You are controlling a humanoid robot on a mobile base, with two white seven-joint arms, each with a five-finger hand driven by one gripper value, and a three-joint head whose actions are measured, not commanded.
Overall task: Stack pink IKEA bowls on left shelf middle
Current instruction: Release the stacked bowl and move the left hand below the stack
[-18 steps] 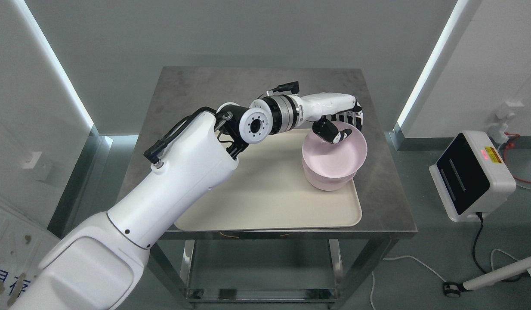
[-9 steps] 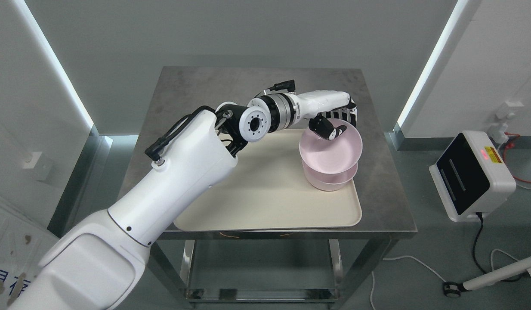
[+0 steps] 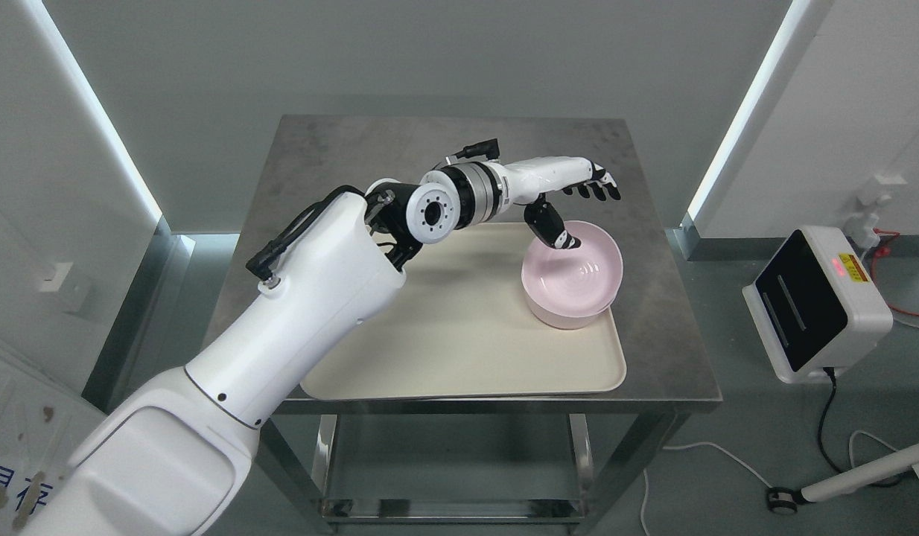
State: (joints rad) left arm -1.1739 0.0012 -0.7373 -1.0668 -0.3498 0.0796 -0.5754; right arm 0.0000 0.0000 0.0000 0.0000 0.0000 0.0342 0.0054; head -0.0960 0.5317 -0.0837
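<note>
The left hand [image 3: 571,195] is let go: its four fingers [image 3: 599,190] stretch out flat above the far rim of the pink bowls [image 3: 573,277], and only the dark thumb [image 3: 550,227] dips down, its tip at or just inside the rim at about twelve o'clock. I cannot tell from here whether the thumb actually touches the plastic. Nothing is gripped. The right arm is not in sight.

The bowls sit where they do because one is nested in the other: the upper bowl [image 3: 579,260] rests inside the lower bowl [image 3: 564,316], of which only a band of outer wall shows at six o'clock. The upper one looks slightly off-centre, pushed toward two o'clock, so I judge the nesting a little skewed rather than fully seated. The splayed fingers suit a hand that has no hold on the rim, and the arm reaches in from seven o'clock across the tray [image 3: 459,350], which leaves the stack open to view.

The stack stands on the tray's right half, at about three o'clock from its middle and close to the right edge. The tray lies on the steel table [image 3: 355,149]. No shelf with things on it is in view, so the stack seems to be made here on the tray.

The bowls are pale, matte pink, round and fairly deep, with a thin plain rim. Faint concentric rings show on the floor of the upper one. Both look clean and empty.
</note>
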